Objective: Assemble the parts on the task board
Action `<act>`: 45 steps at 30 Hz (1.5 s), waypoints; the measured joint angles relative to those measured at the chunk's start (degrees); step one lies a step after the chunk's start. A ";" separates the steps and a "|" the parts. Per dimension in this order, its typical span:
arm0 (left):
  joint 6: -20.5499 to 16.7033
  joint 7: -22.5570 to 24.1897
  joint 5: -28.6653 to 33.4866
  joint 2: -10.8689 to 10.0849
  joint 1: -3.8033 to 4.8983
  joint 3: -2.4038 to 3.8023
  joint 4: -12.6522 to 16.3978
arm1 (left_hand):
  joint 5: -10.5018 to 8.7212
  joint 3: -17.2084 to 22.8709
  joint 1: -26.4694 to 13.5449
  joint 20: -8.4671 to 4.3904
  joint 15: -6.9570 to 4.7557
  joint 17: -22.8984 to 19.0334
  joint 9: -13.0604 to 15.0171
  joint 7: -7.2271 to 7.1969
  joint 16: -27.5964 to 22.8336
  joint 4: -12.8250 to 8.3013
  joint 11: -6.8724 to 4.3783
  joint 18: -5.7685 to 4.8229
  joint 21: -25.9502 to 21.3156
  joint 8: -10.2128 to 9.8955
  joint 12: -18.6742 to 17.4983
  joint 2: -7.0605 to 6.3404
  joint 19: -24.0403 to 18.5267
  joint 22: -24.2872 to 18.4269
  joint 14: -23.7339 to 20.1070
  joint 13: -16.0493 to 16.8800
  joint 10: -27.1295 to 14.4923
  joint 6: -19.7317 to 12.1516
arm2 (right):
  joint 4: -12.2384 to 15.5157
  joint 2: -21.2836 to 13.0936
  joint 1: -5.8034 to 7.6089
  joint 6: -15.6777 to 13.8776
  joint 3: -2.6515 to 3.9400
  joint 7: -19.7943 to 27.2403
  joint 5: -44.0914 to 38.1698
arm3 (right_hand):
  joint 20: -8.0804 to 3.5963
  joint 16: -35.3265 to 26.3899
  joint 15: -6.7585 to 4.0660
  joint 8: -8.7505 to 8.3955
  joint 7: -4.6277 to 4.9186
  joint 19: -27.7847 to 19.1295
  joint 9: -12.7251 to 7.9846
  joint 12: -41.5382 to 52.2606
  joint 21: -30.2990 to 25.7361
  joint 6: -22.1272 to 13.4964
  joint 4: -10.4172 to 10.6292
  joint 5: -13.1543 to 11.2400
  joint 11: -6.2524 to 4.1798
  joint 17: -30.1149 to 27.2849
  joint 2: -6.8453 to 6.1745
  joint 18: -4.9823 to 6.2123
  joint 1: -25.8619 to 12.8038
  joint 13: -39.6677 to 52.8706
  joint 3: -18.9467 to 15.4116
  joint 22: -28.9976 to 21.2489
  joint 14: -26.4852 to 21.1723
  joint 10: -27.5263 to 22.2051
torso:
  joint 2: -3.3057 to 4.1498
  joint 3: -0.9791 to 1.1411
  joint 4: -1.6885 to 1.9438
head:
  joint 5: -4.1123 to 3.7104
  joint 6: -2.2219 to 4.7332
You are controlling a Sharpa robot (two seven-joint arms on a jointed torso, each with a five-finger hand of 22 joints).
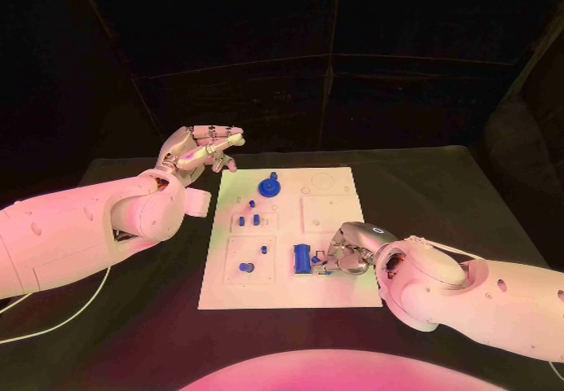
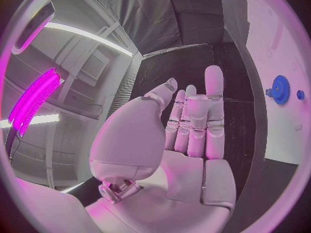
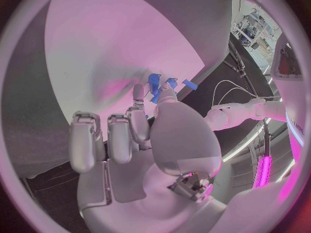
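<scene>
the task looks midway: a blue gear [image 1: 270, 188] and small pegs [image 1: 248, 220] stand on the task board [image 1: 341, 289], while the right hand [image 1: 342, 253] pinches a blue part [image 1: 303, 259] at the board's near end; the left hand [image 1: 200, 150] hovers empty, fingers apart, beside the board's far corner.

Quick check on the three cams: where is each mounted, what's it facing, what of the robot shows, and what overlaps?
Head view: on the robot's head, looking down at the task board on the black table; both arms come in, left hand raised beyond the board's far left corner, right hand at a blue part.
Left wrist view: behind the left hand, fingers apart, holding nothing; board edge beside it.
Right wrist view: behind the right hand, fingertips at the blue part.
Shared: blue gear, head and left wrist.
</scene>
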 measured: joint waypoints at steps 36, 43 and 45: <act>0.03 -0.07 0.00 0.03 0.00 0.00 -0.11 | 0.00 0.00 0.00 0.00 0.00 -0.04 0.00 0.00 0.00 0.00 0.21 0.00 -0.22 0.00 0.00 0.00 0.00 -0.04 0.00 0.01 -0.21 0.00 | 1.33 -0.79 -0.02 0.87 -0.01 0.46 -1.79 | 0.39 0.24 -0.13 -0.38 -0.67 -0.03 0.33 0.91 0.26 0.34 -2.72 6.19 0.24 -0.02 2.66 0.00 5.31 3.04 4.53 0.00 -0.08 -0.25 | 0.02 0.02 -0.02 | -0.03 -0.24; 0.04 -0.09 0.00 0.05 -0.01 0.00 -0.16 | 0.00 0.00 0.00 0.00 0.00 -0.04 0.00 0.00 0.00 0.00 0.21 0.00 -0.22 0.00 0.00 0.00 0.00 -0.04 0.00 0.01 -0.21 0.00 | 1.81 -1.54 -0.02 -0.14 -0.01 0.46 -1.61 | 0.39 0.24 -0.12 -0.39 -0.89 -0.03 0.33 0.92 0.26 0.55 -2.70 6.19 0.24 -0.02 2.97 0.00 5.00 3.53 4.83 0.00 -0.09 -0.25 | 0.01 0.02 -0.03 | -0.08 -0.16; 0.05 -0.10 0.00 0.06 -0.01 0.00 -0.18 | 0.00 0.00 0.00 0.00 0.00 -0.04 0.00 0.00 0.00 0.00 0.21 0.00 -0.22 0.00 0.00 0.00 0.00 -0.04 0.00 0.01 -0.21 0.00 | 1.88 -1.66 -0.02 -0.39 -0.01 0.46 -1.53 | 0.38 0.24 -0.12 -0.39 -0.89 -0.03 0.33 0.93 0.26 0.55 -2.70 6.19 0.24 -0.02 2.97 -0.01 5.00 3.53 4.83 0.00 -0.09 -0.25 | 0.00 0.02 -0.03 | -0.12 -0.13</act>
